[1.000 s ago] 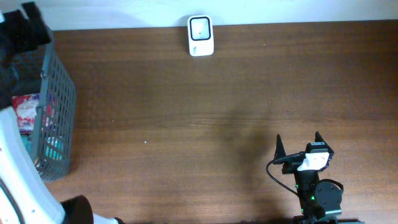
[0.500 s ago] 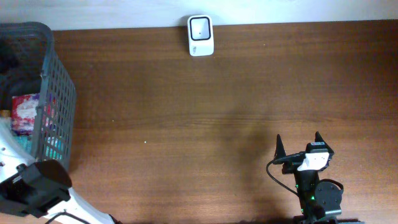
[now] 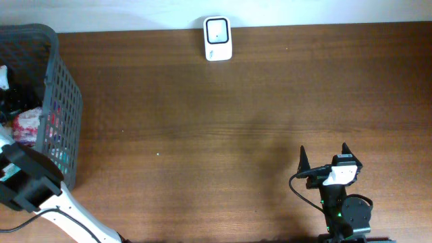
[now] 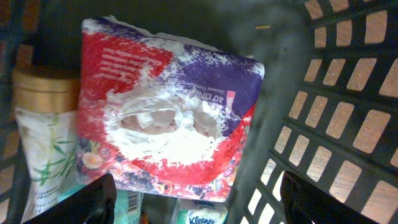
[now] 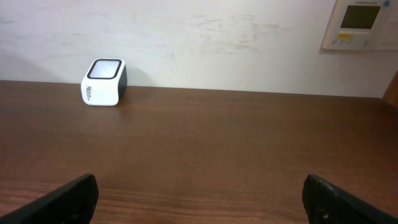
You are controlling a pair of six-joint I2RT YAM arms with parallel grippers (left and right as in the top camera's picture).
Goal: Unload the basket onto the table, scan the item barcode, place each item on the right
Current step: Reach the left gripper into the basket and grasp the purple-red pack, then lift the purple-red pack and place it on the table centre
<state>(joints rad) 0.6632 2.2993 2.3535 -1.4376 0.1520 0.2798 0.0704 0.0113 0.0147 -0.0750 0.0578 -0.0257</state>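
A crinkly red, purple and white wrapped pack (image 4: 165,106) lies on top of other goods inside the grey mesh basket (image 3: 64,115). It also shows from above as the pack (image 3: 27,125). My left gripper (image 4: 199,205) hangs just above it, open, with the jaws wide apart near the pack's lower edge and nothing between them. The white barcode scanner (image 3: 217,38) stands at the table's far edge, and the right wrist view shows the scanner (image 5: 104,82) far off to the left. My right gripper (image 3: 323,156) rests open and empty near the front right of the table.
Under and beside the pack in the basket are a gold-lidded jar (image 4: 43,81), a green-patterned packet (image 4: 46,155) and a Kleenex pack (image 4: 202,214). The basket's mesh wall (image 4: 336,112) runs close along the right finger. A wall thermostat (image 5: 359,25) hangs behind the table.
My left arm has swung round at the basket's near end and reached down into it, and its jaws have narrowed a little. The right arm has not moved.
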